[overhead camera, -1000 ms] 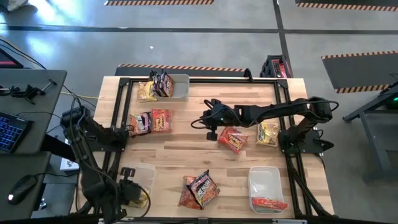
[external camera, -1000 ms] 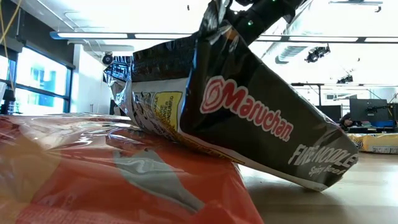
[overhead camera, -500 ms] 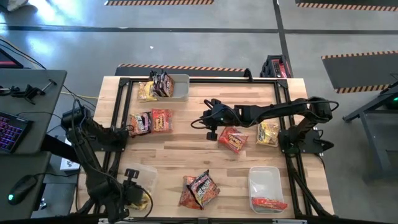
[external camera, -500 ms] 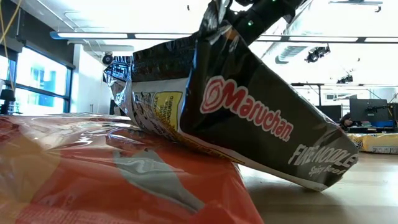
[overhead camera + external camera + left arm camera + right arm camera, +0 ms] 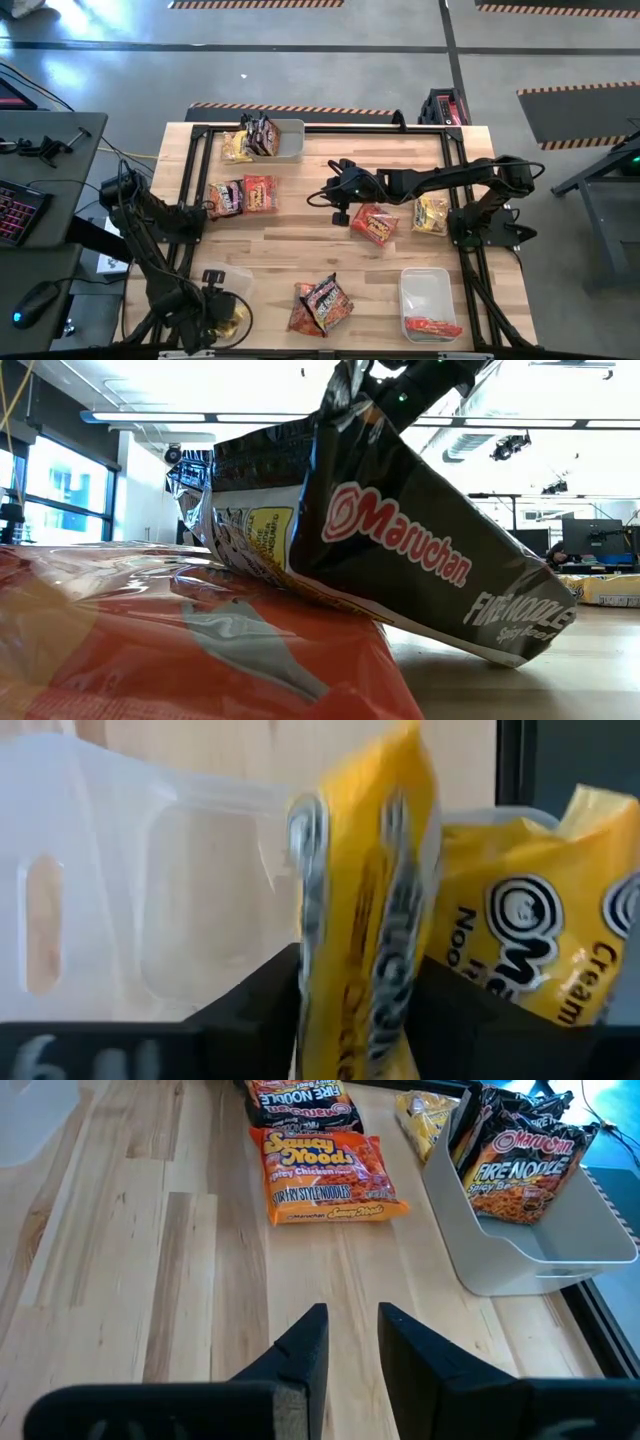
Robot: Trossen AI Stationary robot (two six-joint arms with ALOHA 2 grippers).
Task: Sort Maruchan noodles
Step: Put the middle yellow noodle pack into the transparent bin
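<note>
My left gripper (image 5: 218, 312) hangs over the clear near-left bin (image 5: 238, 278), shut on a yellow noodle packet (image 5: 365, 900). A second yellow packet (image 5: 530, 950) lies in that bin beside it. My right gripper (image 5: 340, 197) hovers over the table's middle, narrowly open (image 5: 350, 1335) and holding nothing, just left of a red packet (image 5: 375, 225). A yellow packet (image 5: 432, 215) lies right of that one. Dark and orange packets (image 5: 243, 196) lie flat at the left. In the low view a dark packet (image 5: 400, 550) leans on an orange one (image 5: 180, 640). My left gripper pinches the yellow packet between its two fingers (image 5: 255, 1010), which come from above. The packet stands edge-on in the hold, its crinkled edge (image 5: 310, 850) toward the camera, reaching down toward the bin. The place where the pads meet it is hidden by the packet itself.
A far-left bin (image 5: 290, 143) holds dark packets, with a yellow packet (image 5: 236, 148) beside it. The near-right bin (image 5: 425, 290) holds a red packet (image 5: 433, 326). A small pile of packets (image 5: 320, 303) lies at the near middle. Bare wood lies across the centre (image 5: 300, 245).
My left gripper has come down a little over the near-left bin, carrying the yellow packet. The right arm has kept still.
</note>
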